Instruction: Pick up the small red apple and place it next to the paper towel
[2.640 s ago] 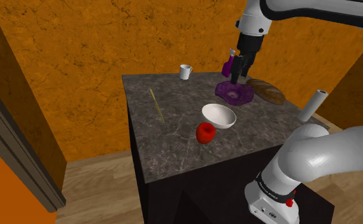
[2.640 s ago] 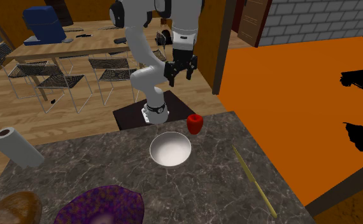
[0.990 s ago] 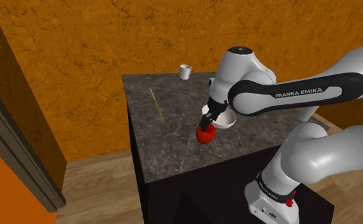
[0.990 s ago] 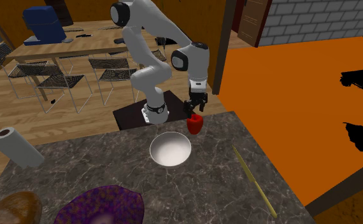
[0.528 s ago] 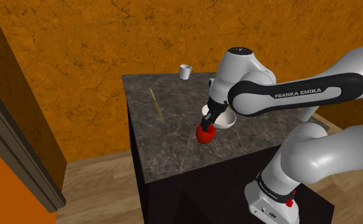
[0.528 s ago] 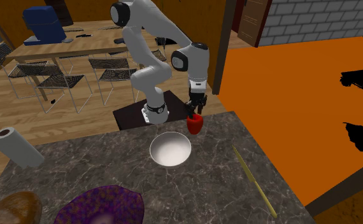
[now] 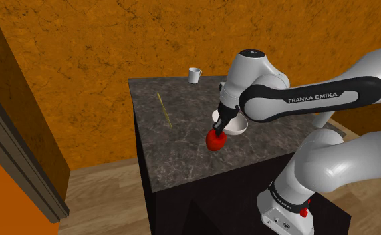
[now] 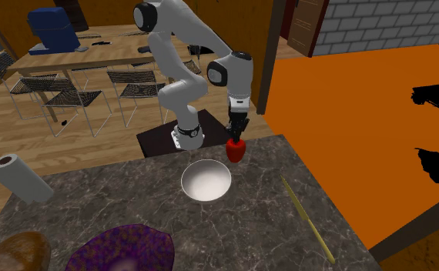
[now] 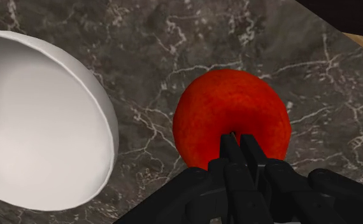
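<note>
Black two-finger gripper [image 9: 237, 141] presses down on the top of the small round red apple [image 9: 232, 105], its fingers drawn together until they meet at the dimple. That apple sits on the dark grey marbled countertop [image 7: 176, 150], just beside the white round bowl [image 9: 40, 127]. Across the counter, well apart, lies the white paper towel roll [image 8: 19, 179].

veined dark marble table [image 7: 176, 143], smooth white bowl [image 9: 40, 127], matt red apple [image 9: 231, 108].
</note>
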Motion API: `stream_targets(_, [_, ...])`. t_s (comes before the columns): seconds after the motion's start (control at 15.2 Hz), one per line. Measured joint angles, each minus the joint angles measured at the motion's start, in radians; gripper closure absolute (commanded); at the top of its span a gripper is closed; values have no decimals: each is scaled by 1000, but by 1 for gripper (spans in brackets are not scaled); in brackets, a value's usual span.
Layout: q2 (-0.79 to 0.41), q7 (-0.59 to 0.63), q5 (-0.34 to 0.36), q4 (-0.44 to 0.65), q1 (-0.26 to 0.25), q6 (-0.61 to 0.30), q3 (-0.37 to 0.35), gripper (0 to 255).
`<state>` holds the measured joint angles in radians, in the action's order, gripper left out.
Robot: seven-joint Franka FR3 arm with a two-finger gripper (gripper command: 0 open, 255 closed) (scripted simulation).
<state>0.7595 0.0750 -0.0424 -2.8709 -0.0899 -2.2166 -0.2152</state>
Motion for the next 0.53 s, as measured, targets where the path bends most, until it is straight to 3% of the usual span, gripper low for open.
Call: stream_targets(0.53, [40, -9, 4, 60, 0, 99, 12, 255])
